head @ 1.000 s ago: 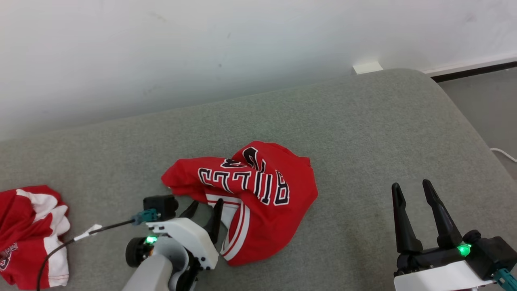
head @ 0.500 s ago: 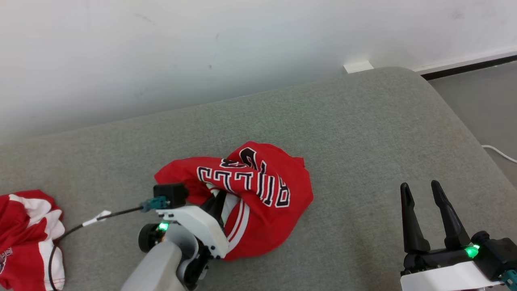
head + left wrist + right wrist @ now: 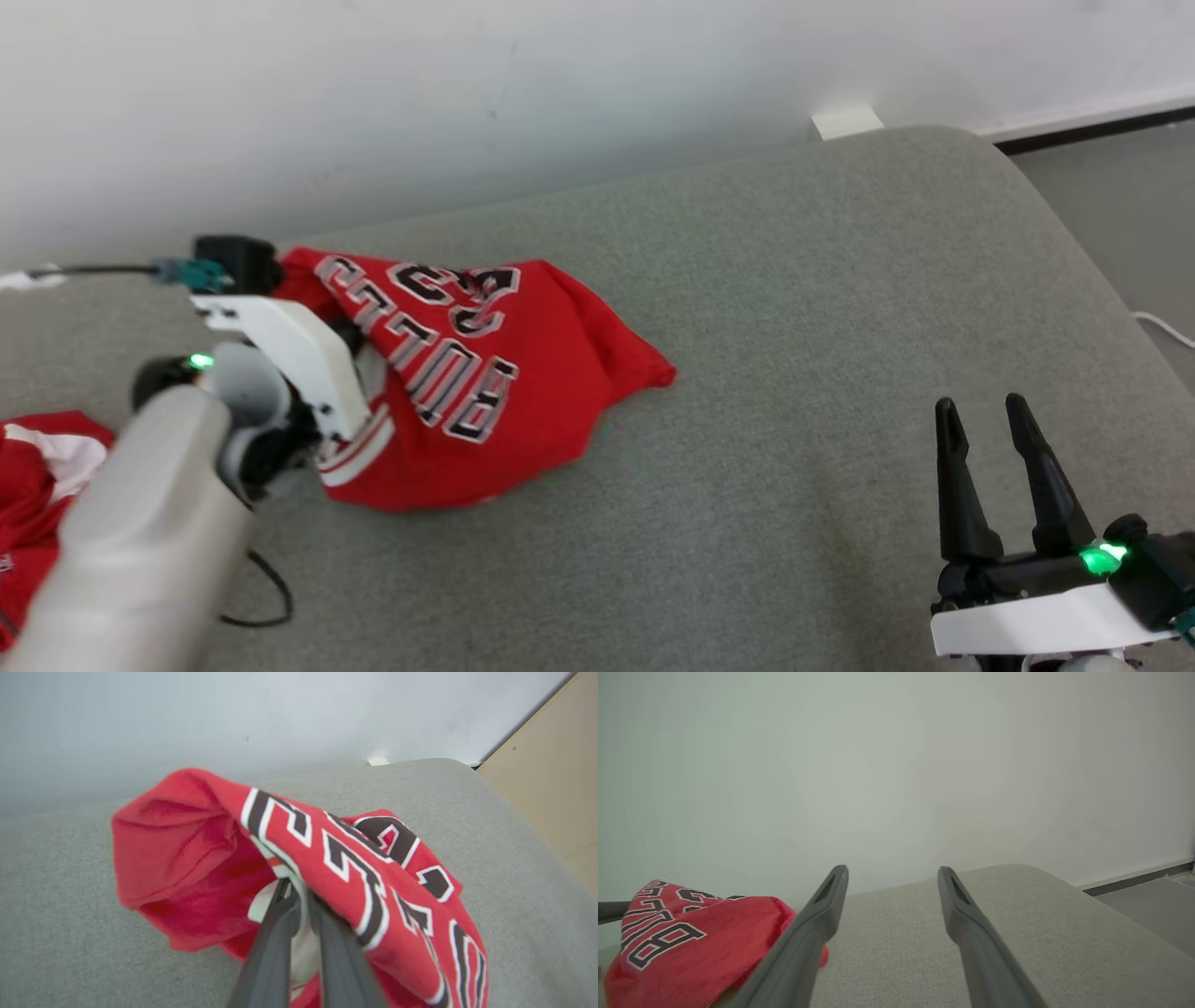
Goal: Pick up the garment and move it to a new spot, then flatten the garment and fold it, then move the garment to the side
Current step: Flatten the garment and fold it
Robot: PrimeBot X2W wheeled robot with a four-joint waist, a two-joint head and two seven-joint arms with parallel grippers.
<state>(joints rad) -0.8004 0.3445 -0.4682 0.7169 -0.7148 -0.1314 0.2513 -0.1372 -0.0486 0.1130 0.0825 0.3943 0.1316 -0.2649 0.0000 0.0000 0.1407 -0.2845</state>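
Observation:
The garment is a red jersey with black and white lettering, crumpled and partly lifted off the grey cushion. My left gripper is shut on a white-trimmed fold of it at the jersey's left end; the wrist body hides the fingertips there. In the left wrist view the two fingers pinch the cloth, and the garment drapes over them. My right gripper stands open at the lower right, well apart from the jersey, with nothing between its fingers. The right wrist view shows the right gripper open and the garment at lower left.
Another red and white garment lies at the left edge. A pale wall rises right behind the cushion. The cushion's rounded right edge drops to grey floor. A black cable loops beside my left forearm.
My left gripper closed on the jersey, then rose and carried it left and toward the wall; the cloth trails behind. The right gripper stayed open. The head view shifted slightly.

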